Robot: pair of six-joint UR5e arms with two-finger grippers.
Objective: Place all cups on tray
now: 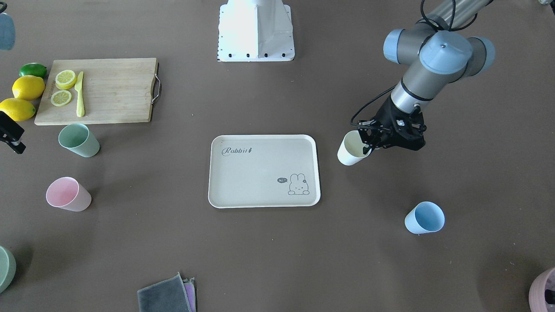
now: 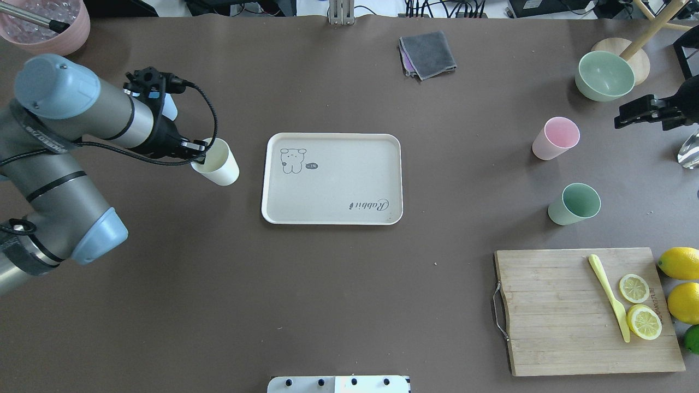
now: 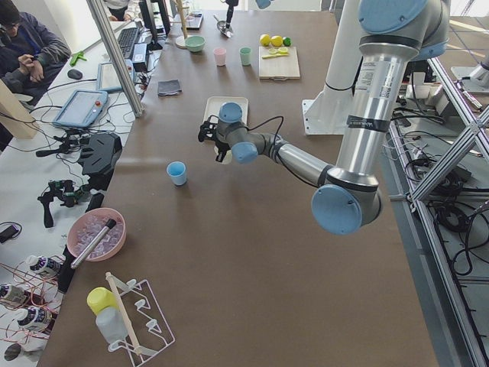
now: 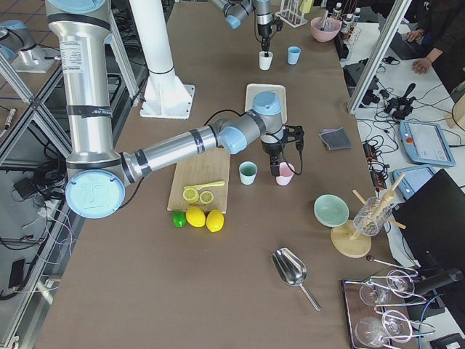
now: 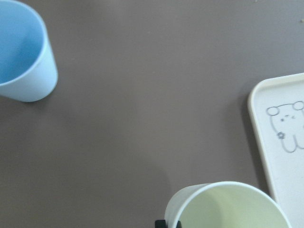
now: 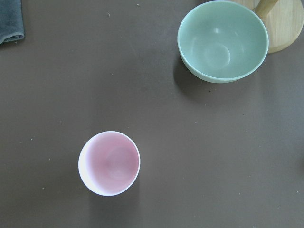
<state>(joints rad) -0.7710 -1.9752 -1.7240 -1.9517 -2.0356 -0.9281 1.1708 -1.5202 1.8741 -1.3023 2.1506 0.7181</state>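
My left gripper (image 1: 367, 145) is shut on the rim of the cream-white cup (image 1: 351, 149), which tilts slightly just beside the beige Rabbit tray (image 1: 260, 173), on its short side. The tray holds nothing. The blue cup (image 1: 425, 218) stands on the table near that arm, largely hidden by the wrist in the overhead view. The pink cup (image 2: 555, 138) and green cup (image 2: 573, 203) stand upright on the robot's right of the tray. My right gripper (image 4: 280, 163) hangs above the pink cup (image 6: 109, 163); it is open.
A wooden cutting board (image 2: 557, 316) with lemon slices and a yellow knife lies at the near right, with lemons (image 2: 680, 265) beside it. A green bowl (image 2: 605, 75), a grey cloth (image 2: 427, 53) and a dusty-pink container (image 2: 49, 24) sit along the far edge.
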